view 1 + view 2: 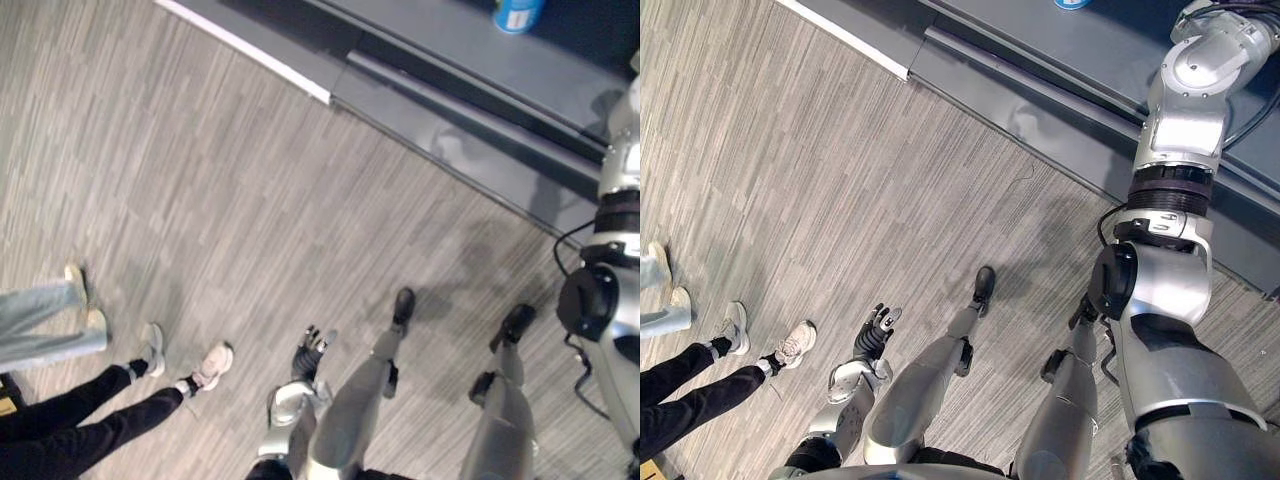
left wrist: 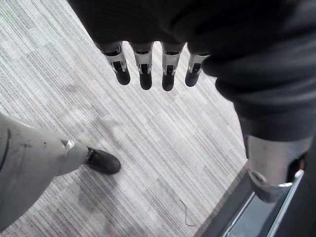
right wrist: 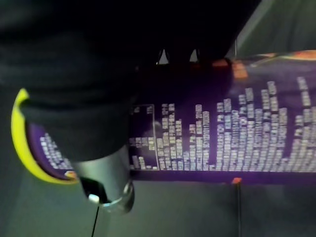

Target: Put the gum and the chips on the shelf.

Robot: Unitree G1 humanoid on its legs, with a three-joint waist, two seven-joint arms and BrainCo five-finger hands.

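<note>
The right robot hand (image 3: 103, 173) clasps the purple chips tube (image 3: 237, 143); the left robot hand (image 1: 876, 330) hangs slack, empty. Next, we judge: stand the tube on the shelf (image 1: 450, 60) and let go.

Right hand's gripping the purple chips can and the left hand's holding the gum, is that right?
Not quite. The left hand holds nothing: in the left wrist view its fingers hang straight over the floor. The right hand does grip the purple chips can.

Grey striped floor (image 1: 220, 180) lies open before my left hand (image 1: 312, 352). A person's black-trousered legs (image 1: 90, 405) stand near, on its left. A blue can (image 1: 518, 14) sits on the dark shelf (image 1: 450, 60) ahead.
</note>
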